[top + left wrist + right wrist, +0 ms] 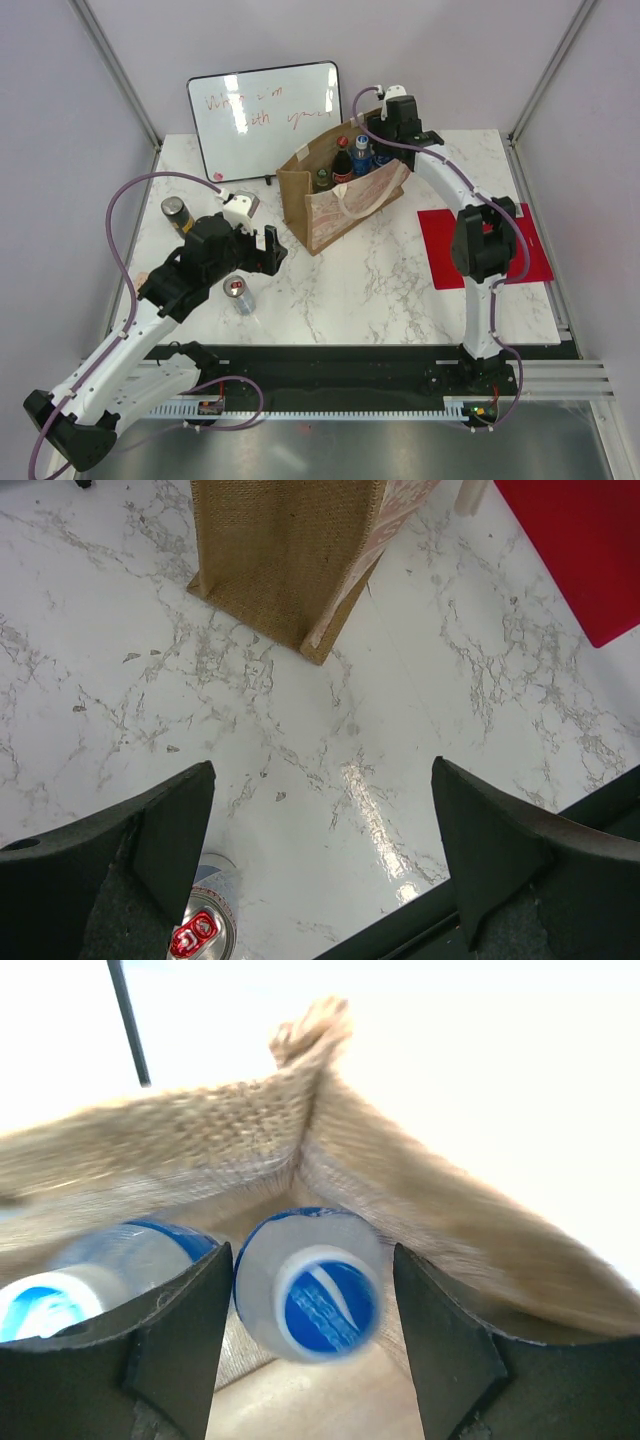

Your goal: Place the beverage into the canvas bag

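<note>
While you scan this one, start with the marble table point(380, 290), which carries everything. A whiteboard point(265, 115) with red scribble stands at the far edge. Just in front of it stands the canvas bag point(330, 215), upright and mouth open, with its white handle draped over the printed side. A red mat point(440, 250) lies flat to the bag's right, apart from it.

You've got the right gripper point(400, 118) hanging over the bag's far end. In its wrist view the fingers point(180, 1350) are spread, and a blue-capped bottle point(315, 1285) sits upright between them, down inside the bag in the burlap corner. Thin gaps show on both sides of it, so it isn't pinched. A second blue bottle point(110, 1280) stands just to its left, blurred.

Your left gripper point(275, 250) hovers high over bare marble near the bag's front corner, with its jaws wide and nothing between them. The bag's corner point(280, 550) and the mat's edge point(590, 550) show beyond its fingers.

From above you can see more drinks poking out of the bag: a dark bottle with a red cap point(342, 158) and a green bottle point(322, 178).

Outside the bag, a silver can point(238, 293) with a red tab stands close under the left arm, and the wrist view puts it by the left finger point(200, 930). A dark can point(177, 213) stands farther left, well away from the bag.
</note>
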You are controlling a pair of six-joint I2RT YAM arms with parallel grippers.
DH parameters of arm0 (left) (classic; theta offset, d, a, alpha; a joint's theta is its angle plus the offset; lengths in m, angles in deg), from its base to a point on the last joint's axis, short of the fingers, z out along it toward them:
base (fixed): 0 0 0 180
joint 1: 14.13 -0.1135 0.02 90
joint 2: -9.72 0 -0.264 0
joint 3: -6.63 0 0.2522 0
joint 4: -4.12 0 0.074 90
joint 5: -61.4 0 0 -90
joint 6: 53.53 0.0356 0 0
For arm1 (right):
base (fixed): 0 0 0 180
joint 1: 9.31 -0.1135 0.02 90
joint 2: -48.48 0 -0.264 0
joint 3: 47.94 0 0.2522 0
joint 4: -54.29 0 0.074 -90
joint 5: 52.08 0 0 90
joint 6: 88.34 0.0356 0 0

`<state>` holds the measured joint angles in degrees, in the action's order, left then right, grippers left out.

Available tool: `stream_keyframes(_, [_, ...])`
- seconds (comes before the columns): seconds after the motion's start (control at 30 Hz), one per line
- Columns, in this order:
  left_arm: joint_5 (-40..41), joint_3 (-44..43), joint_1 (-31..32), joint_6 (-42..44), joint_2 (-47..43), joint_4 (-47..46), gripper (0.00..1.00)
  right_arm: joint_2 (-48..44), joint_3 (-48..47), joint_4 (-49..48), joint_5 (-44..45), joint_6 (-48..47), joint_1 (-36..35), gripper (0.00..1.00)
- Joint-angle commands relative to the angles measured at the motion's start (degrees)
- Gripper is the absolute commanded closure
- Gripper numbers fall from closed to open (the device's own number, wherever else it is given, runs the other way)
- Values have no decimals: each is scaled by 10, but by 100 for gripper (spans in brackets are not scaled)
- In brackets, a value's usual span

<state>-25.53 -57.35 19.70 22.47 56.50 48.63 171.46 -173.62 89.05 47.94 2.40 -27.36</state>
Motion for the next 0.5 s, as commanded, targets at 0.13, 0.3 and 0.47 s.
stream_keyframes(0.13, [13,4,-2,19,-4,-17,4,-84,-55,-33,11,10,15,29])
stream_keyframes(0.3, [18,4,-2,19,-5,-18,4,-113,-57,-19,-3,21,15,28])
stream_keyframes(0.47, [19,4,-2,19,-4,-18,4,-154,-51,-14,-49,37,14,29])
